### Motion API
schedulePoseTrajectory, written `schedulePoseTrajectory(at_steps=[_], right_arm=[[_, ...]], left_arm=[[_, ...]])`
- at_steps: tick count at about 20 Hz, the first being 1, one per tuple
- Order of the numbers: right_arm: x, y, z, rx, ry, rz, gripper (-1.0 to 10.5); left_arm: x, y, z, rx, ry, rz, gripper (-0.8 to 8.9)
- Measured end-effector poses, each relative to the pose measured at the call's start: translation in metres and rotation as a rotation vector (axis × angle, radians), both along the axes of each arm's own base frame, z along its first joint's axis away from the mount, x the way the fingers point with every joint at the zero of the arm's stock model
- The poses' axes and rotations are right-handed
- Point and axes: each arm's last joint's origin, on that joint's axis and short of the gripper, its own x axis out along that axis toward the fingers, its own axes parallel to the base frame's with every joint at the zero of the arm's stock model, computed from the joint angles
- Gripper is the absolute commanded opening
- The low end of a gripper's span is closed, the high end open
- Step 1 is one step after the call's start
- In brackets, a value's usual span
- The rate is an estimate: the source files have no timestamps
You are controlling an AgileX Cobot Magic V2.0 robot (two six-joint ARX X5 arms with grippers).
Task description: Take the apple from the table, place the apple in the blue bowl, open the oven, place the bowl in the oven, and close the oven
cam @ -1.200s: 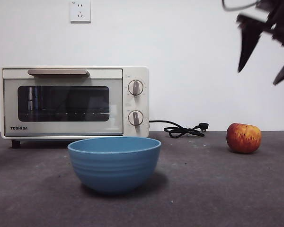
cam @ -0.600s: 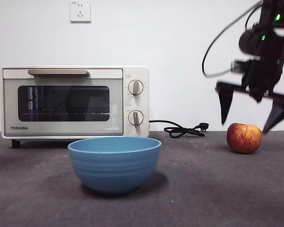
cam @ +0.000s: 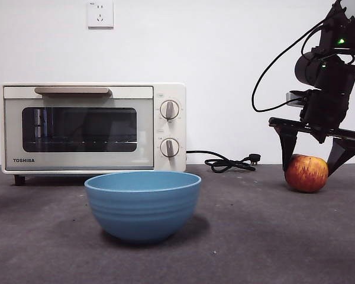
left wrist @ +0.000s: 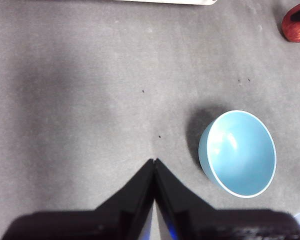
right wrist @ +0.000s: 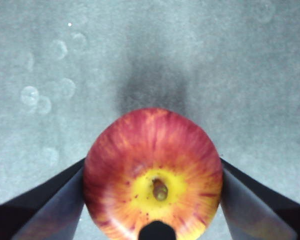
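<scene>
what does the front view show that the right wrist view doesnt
Only the front view shows the oven with its door closed, the blue bowl and the wall socket. Only the right wrist view shows the apple's stem end from above. Both show the right gripper closed, a jaw against either side of the apple, which sits on the table.

Front view: even, diffuse light, sharp throughout. The blue bowl [cam: 142,205] throws a soft shadow on the table [cam: 272,236], and the oven [cam: 94,127] door glass carries faint reflections.

Left wrist view: washed out, with a pale haze over the table; a glare patch sits inside the bowl, and its shadow falls to one side.

Right wrist view: the table is soft and speckled with round pale spots (possibly lens marks). The apple [right wrist: 152,172] is sharp, its dark blurred shadow lying beyond it.
</scene>
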Motion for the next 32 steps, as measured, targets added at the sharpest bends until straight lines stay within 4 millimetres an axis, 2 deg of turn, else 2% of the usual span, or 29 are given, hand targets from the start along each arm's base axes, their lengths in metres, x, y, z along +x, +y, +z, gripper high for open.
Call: schedulePoseTrajectory(at_steps=[2,4,6,7,9,11,17,20,22,25,28,32], right_arm=[[-0.001,0.0,0.001,-0.005,0.01,-0.004,-0.1],[-0.011,0.002,0.014,-0.015,0.041,0.01,-0.1],[-0.027,0.007,0.042,-0.01,0.025,0.049,-0.1],[-0.041,0.015,0.065,-0.011,0.002,0.091,-0.1],[-0.069,0.037,0.102,-0.015,-0.048,0.191,-0.1],[-0.091,0.066,0.12,-0.007,-0.071,0.299,-0.1],[-0.146,0.173,0.117,0.023,-0.053,0.641,0.0],[-0.177,0.212,0.115,0.035,-0.051,0.764,0.0],[-0.193,0.227,0.115,0.04,-0.047,0.818,0.0],[-0.207,0.238,0.114,0.029,-0.05,0.844,0.0],[-0.206,0.242,0.109,0.002,-0.046,0.835,0.0],[-0.196,0.252,0.083,-0.035,0.019,0.822,0.0]], left_arm=[[0.0,0.0,0.0,0.0,0.0,0.0,-0.05],[0.0,0.0,0.0,0.0,0.0,0.0,-0.05],[0.0,0.0,0.0,0.0,0.0,-0.001,-0.05],[0.0,0.0,0.0,0.001,-0.001,-0.002,-0.05],[0.0,0.0,0.0,0.004,-0.003,-0.006,-0.05],[0.0,0.0,0.0,0.007,-0.005,-0.01,-0.05],[-0.002,0.0,-0.001,0.032,0.0,-0.042,-0.05],[-0.002,0.0,-0.001,0.041,-0.002,-0.052,-0.05],[-0.002,0.0,-0.002,0.044,-0.003,-0.055,-0.05],[-0.002,0.0,-0.002,0.045,-0.004,-0.058,-0.05],[-0.002,0.0,-0.002,0.046,-0.004,-0.059,-0.05],[-0.002,0.0,-0.002,0.05,-0.004,-0.064,-0.05]])
